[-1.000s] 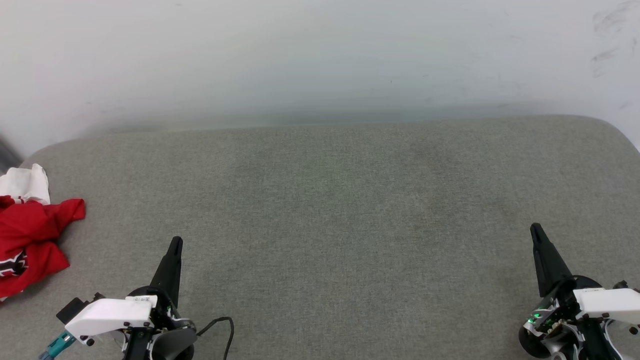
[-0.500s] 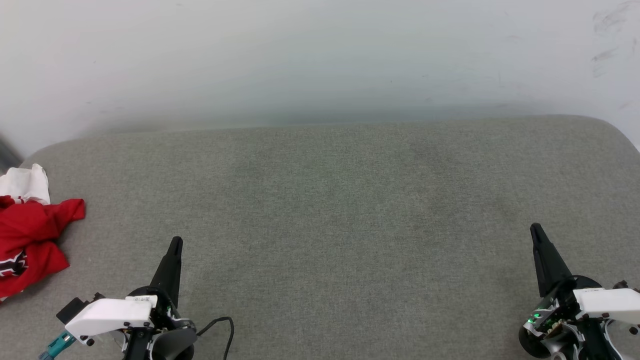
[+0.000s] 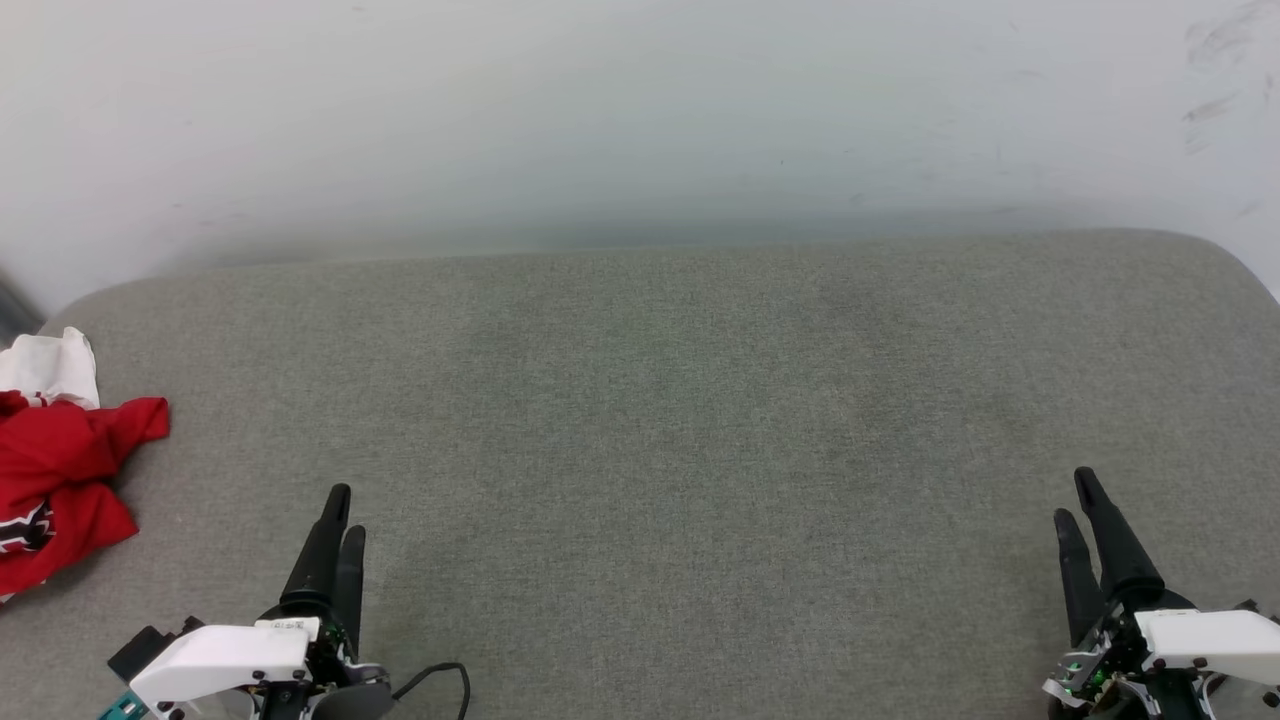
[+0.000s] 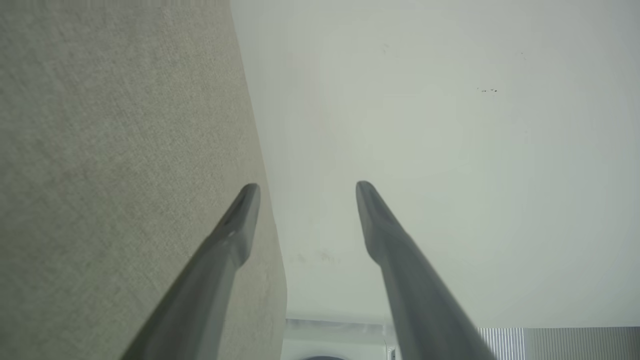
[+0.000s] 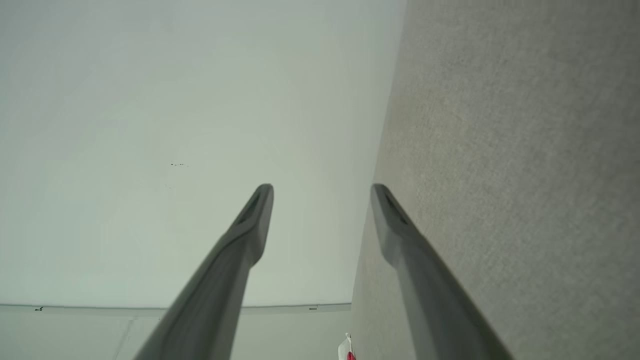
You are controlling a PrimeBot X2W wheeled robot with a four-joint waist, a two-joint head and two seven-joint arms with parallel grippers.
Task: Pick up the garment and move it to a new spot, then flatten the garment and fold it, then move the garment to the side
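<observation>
Crumpled garment (image 3: 60, 480) at the left edge of the grey cushion (image 3: 700, 420), a little nearer than its far left corner and partly cut off by the picture's border. It lay in a loose heap: red body cloth uppermost, a white sleeve (image 3: 45, 365) on the far side, and a strip of striped trim (image 3: 25, 530) showing low in the folds. It rested directly on the cushion, in no container.

The left end effector (image 3: 347, 512) hovered over the near left part of the cushion, well apart from the garment, its fingers spread and empty. The right end effector (image 3: 1074, 496) was over the near right part, likewise spread and empty.

The cloth was probably light, soft and limp. It would likely sag and trail when lifted, and it did not look fragile. The red flap (image 3: 145, 418) jutting towards the middle of the cushion seemed the easiest place to pinch, and a raised fold beside it looked like the next best.
</observation>
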